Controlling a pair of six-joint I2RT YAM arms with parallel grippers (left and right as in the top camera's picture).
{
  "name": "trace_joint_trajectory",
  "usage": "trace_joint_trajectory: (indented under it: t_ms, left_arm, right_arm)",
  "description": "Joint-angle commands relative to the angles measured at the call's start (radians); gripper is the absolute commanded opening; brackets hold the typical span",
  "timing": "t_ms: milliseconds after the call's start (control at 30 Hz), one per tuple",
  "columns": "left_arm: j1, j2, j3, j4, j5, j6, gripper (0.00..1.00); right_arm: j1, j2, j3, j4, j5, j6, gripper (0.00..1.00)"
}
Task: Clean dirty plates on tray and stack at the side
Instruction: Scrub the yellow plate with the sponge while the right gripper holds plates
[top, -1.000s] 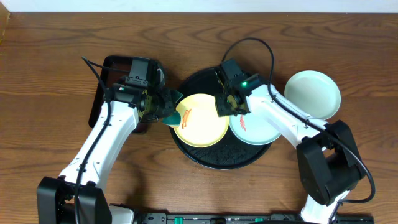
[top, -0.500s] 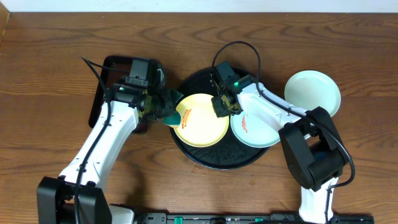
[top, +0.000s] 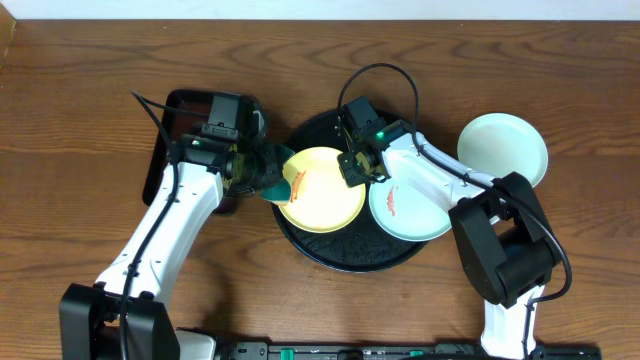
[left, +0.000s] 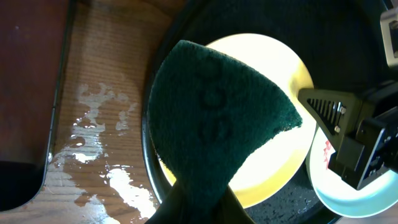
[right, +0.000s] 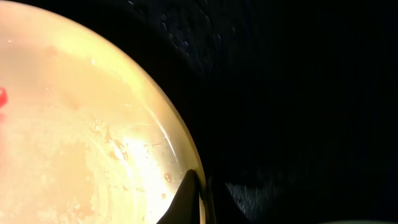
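Right pincer (top: 352, 170) pinches the rim of the yellow plate (top: 320, 198). The bench (top: 80, 100) carries the black tray (top: 345, 255), holding that plate and a red-smeared pale plate (top: 412, 212); a clean pale plate (top: 503, 150) sits outside, right. Left pincer (top: 262, 177) clamps a teal sponge (top: 275, 183) at the yellow plate's left edge.

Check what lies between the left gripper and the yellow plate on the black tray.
The teal sponge, held by the left gripper, hangs over the yellow plate's left side; the left wrist view shows it best. Contact cannot be told.
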Motion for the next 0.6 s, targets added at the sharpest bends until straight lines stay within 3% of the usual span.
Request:
trace_joint_trajectory:
  t_ms: [0,133,567]
  left_arm:
    - [-0.026,0.002,-0.006,-0.002,-0.006,-0.008,0.07]
    - [-0.061,0.019,-0.006,-0.002,-0.006,-0.005,0.08]
    - [-0.064,0.051,-0.006,0.004,-0.032,-0.01,0.07]
  right_arm:
    - [0.008,0.011,0.005,0.027,0.029,-0.084,0.01]
    - [0.006,0.011,0.005,0.047,0.032,-0.166,0.01]
    - [-0.045,0.011,0.005,0.057,-0.016,-0.167,0.01]
